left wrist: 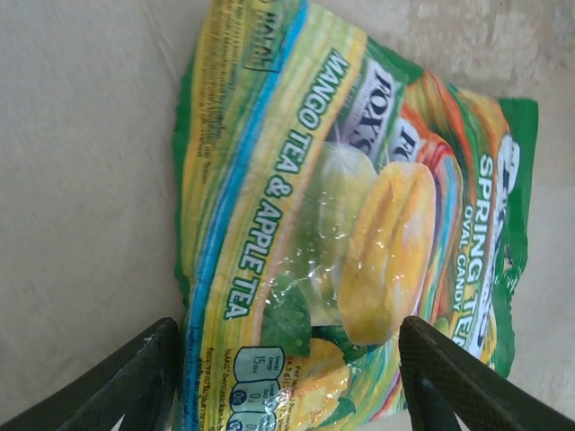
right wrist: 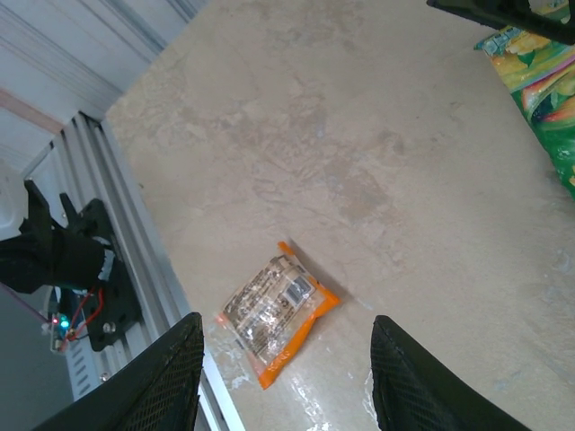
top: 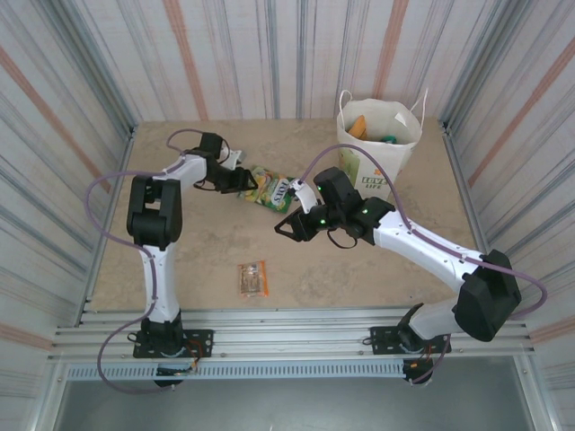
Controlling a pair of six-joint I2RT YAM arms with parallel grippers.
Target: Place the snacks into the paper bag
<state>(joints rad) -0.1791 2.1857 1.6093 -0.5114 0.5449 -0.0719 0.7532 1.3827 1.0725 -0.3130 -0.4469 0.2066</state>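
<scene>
Lettering legible at left wrist on candy packet (left wrist: 359,224), left pincer (left wrist: 287,328) spread astride; right pincer (right wrist: 287,323) spread above clear packet (right wrist: 278,310), its 6 o'clock.

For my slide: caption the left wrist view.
Open left gripper above a green-yellow candy packet lying on the table.

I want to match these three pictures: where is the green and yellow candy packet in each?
Top external: green and yellow candy packet near centre, just ahead of the left gripper.
Left wrist: packet at centre, flat on the tabletop.
Right wrist: packet in the upper right corner.
Shared landmark: the beige tabletop.
</scene>
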